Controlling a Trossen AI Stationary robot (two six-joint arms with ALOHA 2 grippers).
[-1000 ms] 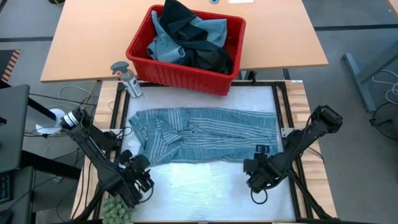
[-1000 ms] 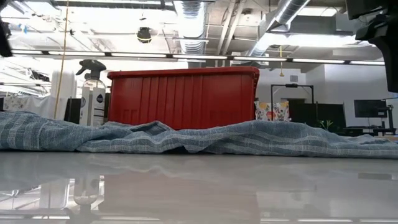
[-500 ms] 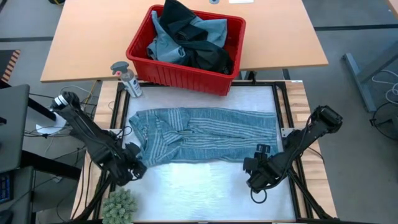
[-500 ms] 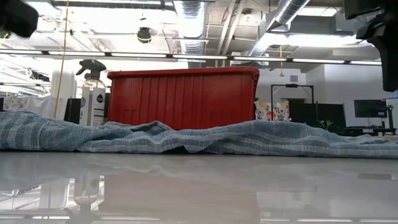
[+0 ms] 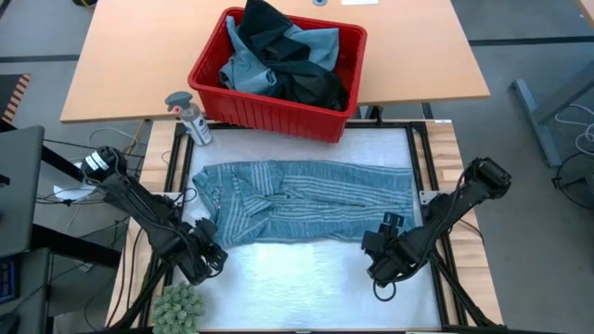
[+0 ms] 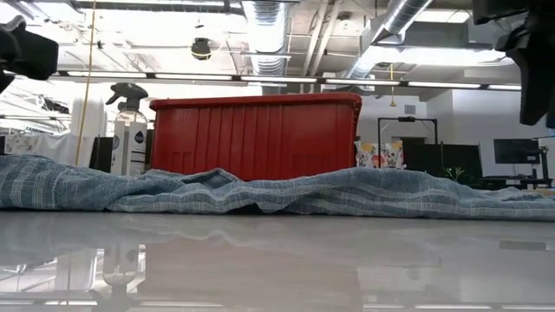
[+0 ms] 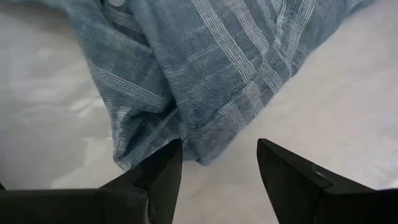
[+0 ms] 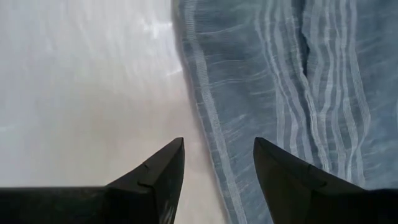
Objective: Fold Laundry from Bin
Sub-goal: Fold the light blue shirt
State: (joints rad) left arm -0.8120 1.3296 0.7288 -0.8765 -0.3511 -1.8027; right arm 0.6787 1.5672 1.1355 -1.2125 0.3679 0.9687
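A grey-blue striped garment (image 5: 302, 202) lies spread flat across the white table (image 5: 306, 288); in the low view it is a low band of cloth (image 6: 260, 195). More laundry, light blue and black (image 5: 278, 60), is heaped in the red bin (image 5: 215, 97) at the far side. My left gripper (image 5: 206, 260) hangs open above the garment's near left corner (image 7: 155, 149), its fingers to either side of that corner. My right gripper (image 5: 379, 254) hangs open above the garment's near right edge (image 8: 211, 118). Both are well above the table.
A spray bottle (image 5: 188, 116) stands left of the bin. A green spiky ball (image 5: 178, 304) sits at the table's near left corner, close to my left arm. A wooden table (image 5: 121, 65) lies behind. Bare white table runs along the near edge between the grippers.
My left gripper has moved from the near edge toward the garment's near left corner, rolling about its own axis, and has lately come down. The garment has stayed as it was.
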